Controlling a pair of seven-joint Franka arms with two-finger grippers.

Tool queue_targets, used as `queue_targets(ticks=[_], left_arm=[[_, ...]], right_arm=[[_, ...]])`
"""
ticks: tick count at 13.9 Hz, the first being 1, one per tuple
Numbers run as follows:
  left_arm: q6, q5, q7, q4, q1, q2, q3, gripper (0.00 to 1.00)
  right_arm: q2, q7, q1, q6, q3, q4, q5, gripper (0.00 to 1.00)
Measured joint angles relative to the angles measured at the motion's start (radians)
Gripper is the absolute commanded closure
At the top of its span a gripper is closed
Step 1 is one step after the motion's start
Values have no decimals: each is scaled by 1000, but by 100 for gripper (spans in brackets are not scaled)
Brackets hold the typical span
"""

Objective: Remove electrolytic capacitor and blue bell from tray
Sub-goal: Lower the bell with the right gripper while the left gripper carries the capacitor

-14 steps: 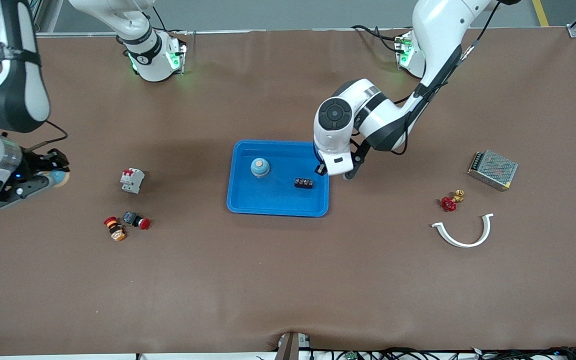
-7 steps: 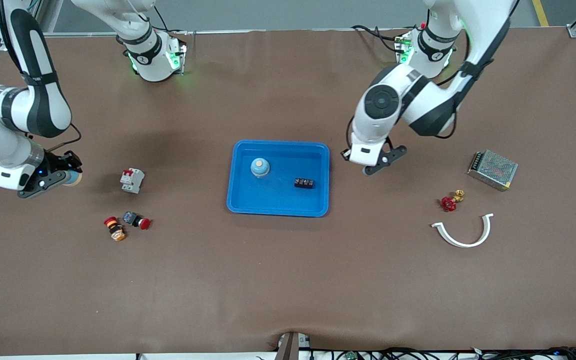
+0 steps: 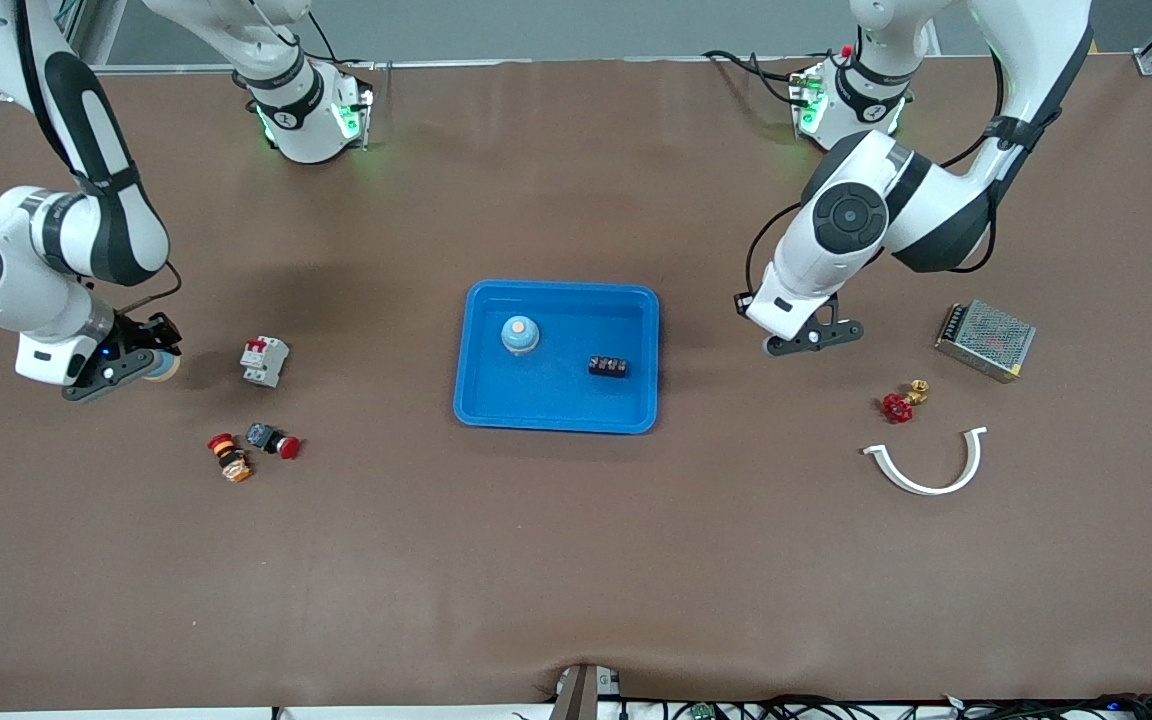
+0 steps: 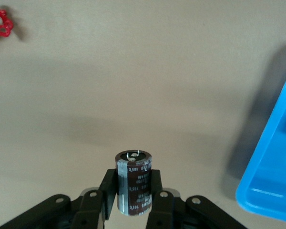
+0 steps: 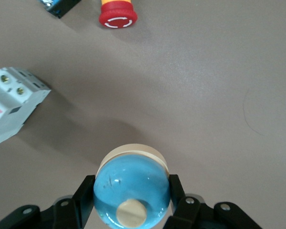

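Observation:
My left gripper (image 4: 133, 193) is shut on a dark brown capacitor (image 4: 133, 183) with a silver stripe, held upright. In the front view the left gripper (image 3: 808, 338) hangs over bare table between the blue tray (image 3: 556, 415) and the red valve (image 3: 897, 406). My right gripper (image 5: 131, 200) is shut on a blue bell (image 5: 131, 188) with a cream button and base. That right gripper (image 3: 136, 364), with the bell (image 3: 164, 366), is over the table beside the white breaker (image 3: 264, 360), toward the right arm's end. Another blue bell (image 3: 519, 334) and a black terminal block (image 3: 609, 367) lie in the tray.
Two push buttons (image 3: 272, 440) (image 3: 229, 457) lie nearer the front camera than the breaker. A metal power supply (image 3: 985, 339) and a white curved bracket (image 3: 926, 465) sit at the left arm's end. The tray's edge (image 4: 271, 181) shows in the left wrist view.
The left arm has swung from the tray's edge toward its own end of the table, carrying the capacitor. The right gripper with the bell has drifted closer to the breaker.

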Motion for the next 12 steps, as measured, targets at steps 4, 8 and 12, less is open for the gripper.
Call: queue_targets(ticks=[4, 8, 12], left_arm=[[84, 2, 125, -74, 36, -20, -2, 100], [240, 2, 191, -200, 62, -67, -2, 100], [344, 2, 266, -292, 74, -103, -2, 100]], right_arm=[[72, 0, -4, 101, 0, -1, 0, 64], [110, 0, -12, 132, 1, -1, 0, 64], [125, 0, -12, 161, 4, -1, 0, 60]])
